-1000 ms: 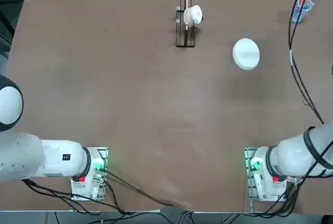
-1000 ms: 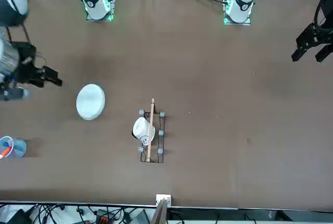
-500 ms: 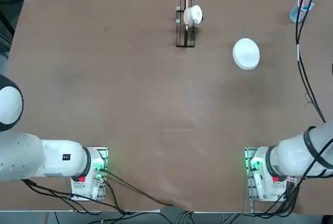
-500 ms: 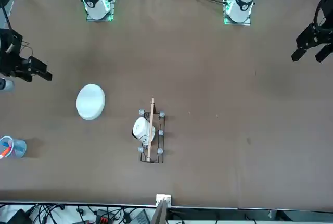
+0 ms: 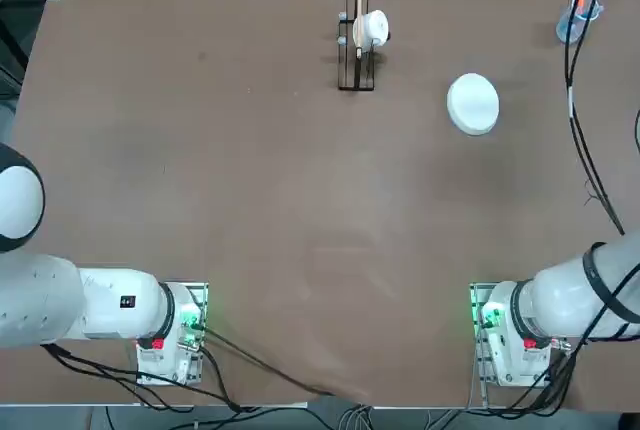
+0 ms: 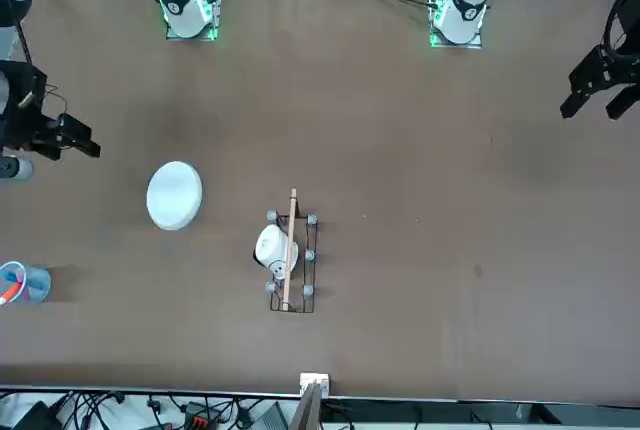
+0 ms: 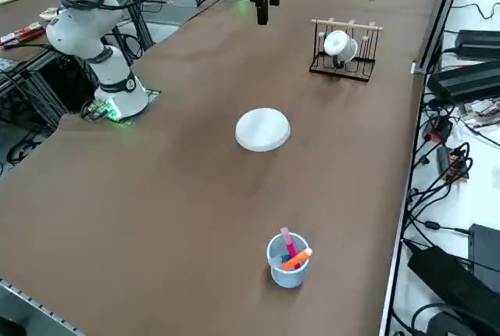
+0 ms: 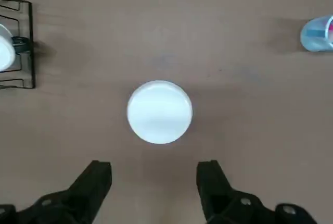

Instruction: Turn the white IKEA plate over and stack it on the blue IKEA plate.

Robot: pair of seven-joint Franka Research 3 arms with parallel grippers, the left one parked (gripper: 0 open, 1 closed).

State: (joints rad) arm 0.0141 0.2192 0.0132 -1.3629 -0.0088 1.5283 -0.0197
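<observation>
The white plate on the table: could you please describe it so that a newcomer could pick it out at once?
On the brown table, look on the working right arm's side, between the wire rack with its wooden bar and the blue-tinted cup holding markers. The white plate lies there alone, flat. It is a plain, round white disc, wider than the small white cup on the rack.

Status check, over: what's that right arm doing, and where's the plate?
Right gripper open, empty, high above the table. White plate flat on the table, untouched. No blue plate seen separately. Rack with cup and blue cup stand clear.
</observation>
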